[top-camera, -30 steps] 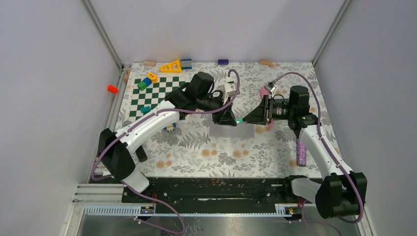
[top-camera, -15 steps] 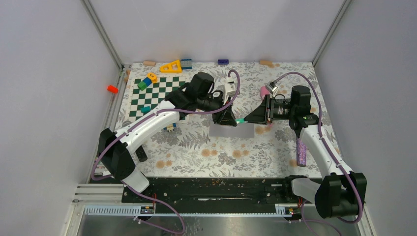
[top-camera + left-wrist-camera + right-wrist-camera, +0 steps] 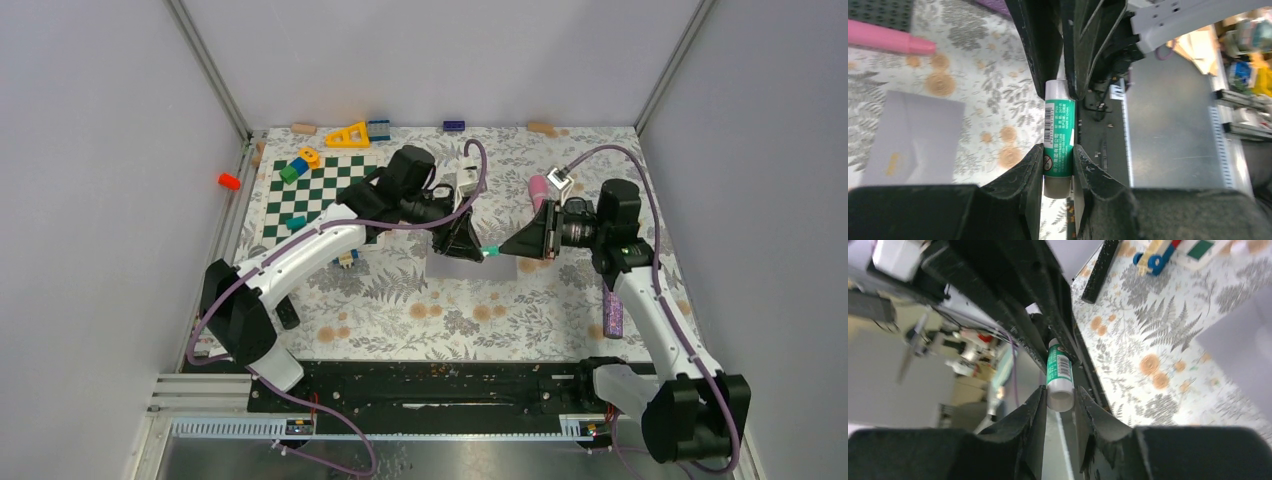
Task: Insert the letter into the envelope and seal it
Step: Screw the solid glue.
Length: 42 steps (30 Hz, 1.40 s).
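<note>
**Change from one second earlier.** The right arm had turned its gripper a little, and its wrist sat slightly farther right. This exposed more of the pink marker behind it. The left arm had held its position. The glue stick remained suspended between the two grippers, clear of the table.

**Left gripper.** The jaws stood narrow and were clamped on the base end of the green tube.

**Right gripper.** The jaws stood narrow and were clamped on the white cap end of the same stick. The left wrist view showed the white end directly against the green tube. Whether the cap had loosened could not be told.

**Arm pose.** The left arm reached diagonally from its near-left base to mid-table, with its fingers pointing right. The right arm rose from its near-right base and bent at the elbow, with its fingers pointing left. The grippers faced each other tip to tip, in line with the stick.

**Envelope.** It lay flat on the table, below and just in front of the left gripper. Neither gripper touched it.
</note>
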Tool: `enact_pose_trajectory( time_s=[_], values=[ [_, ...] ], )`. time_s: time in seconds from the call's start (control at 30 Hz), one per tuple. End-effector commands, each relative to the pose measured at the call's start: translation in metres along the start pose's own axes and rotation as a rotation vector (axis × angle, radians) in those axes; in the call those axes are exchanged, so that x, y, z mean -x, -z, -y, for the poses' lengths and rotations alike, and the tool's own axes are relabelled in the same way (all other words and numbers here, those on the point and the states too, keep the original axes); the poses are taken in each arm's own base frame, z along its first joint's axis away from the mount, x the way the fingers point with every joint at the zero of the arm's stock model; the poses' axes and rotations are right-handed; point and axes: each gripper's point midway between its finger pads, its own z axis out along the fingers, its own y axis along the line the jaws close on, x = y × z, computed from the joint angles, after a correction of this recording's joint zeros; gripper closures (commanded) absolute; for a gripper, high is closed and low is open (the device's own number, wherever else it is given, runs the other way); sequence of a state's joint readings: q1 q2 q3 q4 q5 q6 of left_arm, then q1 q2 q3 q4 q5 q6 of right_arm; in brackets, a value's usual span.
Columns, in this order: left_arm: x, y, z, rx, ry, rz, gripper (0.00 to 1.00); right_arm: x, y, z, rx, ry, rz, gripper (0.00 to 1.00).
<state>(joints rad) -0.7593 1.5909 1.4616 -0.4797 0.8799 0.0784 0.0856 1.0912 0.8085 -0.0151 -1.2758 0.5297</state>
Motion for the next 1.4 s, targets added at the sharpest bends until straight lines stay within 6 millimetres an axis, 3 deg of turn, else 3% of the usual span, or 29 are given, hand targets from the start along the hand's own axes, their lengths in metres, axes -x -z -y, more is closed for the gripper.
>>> enact_pose_trajectory(
  time_s=[0.0,0.07,0.2,0.4,0.6,0.8,1.07,1.37],
  values=[
    [0.018,-0.001,0.038,-0.239,0.069,0.058,1.00,-0.008,0.006,-0.037,0.168,0.580,-0.019,0.71],
    [0.020,-0.002,0.048,-0.319,0.108,0.077,1.00,-0.017,0.007,-0.040,0.217,0.812,-0.020,0.64],
    [0.023,0.000,0.064,-0.417,0.146,0.100,0.99,-0.030,0.004,-0.041,0.247,1.026,-0.007,0.57],
    [0.026,0.000,0.056,-0.344,0.097,0.099,1.00,-0.015,0.004,-0.044,0.153,0.843,0.016,0.23],
    [0.013,0.001,0.018,-0.068,0.007,0.051,1.00,0.000,0.005,-0.059,0.122,0.377,0.007,0.22],
    [0.014,0.012,-0.012,0.148,-0.071,0.036,1.00,0.008,0.003,-0.035,0.106,-0.086,-0.041,0.29],
    [0.015,0.014,-0.020,0.203,-0.086,0.027,1.00,0.029,0.006,0.011,0.002,-0.253,0.035,0.34],
    [0.013,0.007,-0.020,0.191,-0.085,0.007,1.00,0.025,0.002,0.036,-0.029,-0.361,0.032,0.41]
  ],
)
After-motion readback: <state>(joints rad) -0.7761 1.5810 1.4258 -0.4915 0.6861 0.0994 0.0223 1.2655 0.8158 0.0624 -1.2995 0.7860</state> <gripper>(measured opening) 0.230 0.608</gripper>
